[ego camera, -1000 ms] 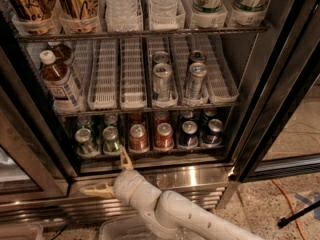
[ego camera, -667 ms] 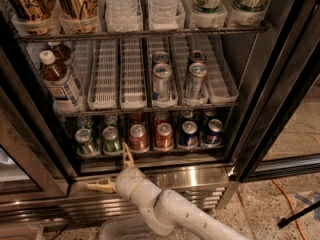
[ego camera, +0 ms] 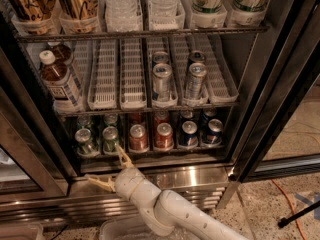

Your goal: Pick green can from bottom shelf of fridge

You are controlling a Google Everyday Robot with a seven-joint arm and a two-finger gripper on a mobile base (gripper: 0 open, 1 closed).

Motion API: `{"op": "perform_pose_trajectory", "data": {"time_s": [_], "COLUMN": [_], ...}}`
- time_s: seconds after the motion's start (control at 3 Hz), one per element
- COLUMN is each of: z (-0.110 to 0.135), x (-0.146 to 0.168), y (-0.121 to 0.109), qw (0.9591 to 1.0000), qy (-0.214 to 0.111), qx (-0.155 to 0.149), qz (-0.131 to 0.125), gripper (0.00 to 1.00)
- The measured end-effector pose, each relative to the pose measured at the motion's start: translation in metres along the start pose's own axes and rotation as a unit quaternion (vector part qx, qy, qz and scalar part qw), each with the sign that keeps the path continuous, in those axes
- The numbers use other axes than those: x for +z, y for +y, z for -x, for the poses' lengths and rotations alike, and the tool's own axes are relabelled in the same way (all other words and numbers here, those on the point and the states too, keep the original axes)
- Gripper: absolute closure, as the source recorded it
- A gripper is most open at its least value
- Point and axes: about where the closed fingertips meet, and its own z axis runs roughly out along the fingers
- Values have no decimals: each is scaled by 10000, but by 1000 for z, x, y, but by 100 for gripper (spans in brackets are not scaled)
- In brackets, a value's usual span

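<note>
Two rows of green cans stand at the left of the bottom shelf [ego camera: 150, 151] of the fridge [ego camera: 280, 84]. The front ones are at left [ego camera: 84, 140] and just right of it [ego camera: 110, 138]. My gripper [ego camera: 108, 168] is open, with its cream fingers spread wide, in front of the steel base panel just below the shelf's front edge. One fingertip [ego camera: 121, 153] points up at the right-hand green can, overlapping its lower front in the view. The other finger [ego camera: 96, 181] points left. It holds nothing.
Red-brown cans [ego camera: 138, 136] and dark blue cans [ego camera: 189, 133] fill the shelf to the right. The rack above holds tall silver cans [ego camera: 161, 81] and brown bottles [ego camera: 57, 81]. The open door frame [ego camera: 260, 149] stands at right. An orange cable [ego camera: 292, 204] lies on the floor.
My gripper has moved closer to the front of the bottom shelf. The cans have not moved.
</note>
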Motion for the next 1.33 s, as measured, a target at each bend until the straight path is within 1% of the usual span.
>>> {"op": "perform_pose_trajectory", "data": {"time_s": [0.33,0.67,1.0,1.33], "z": [0,0,-3,-8], "x": [0,0,4,11], "y": [0,0,0,-4], "qw": [10000,10000,10000,9999], "qy": [0,0,38,121], "qx": [0,0,8,3], "qz": [0,0,37,45], "gripper": [36,25,25,22]}}
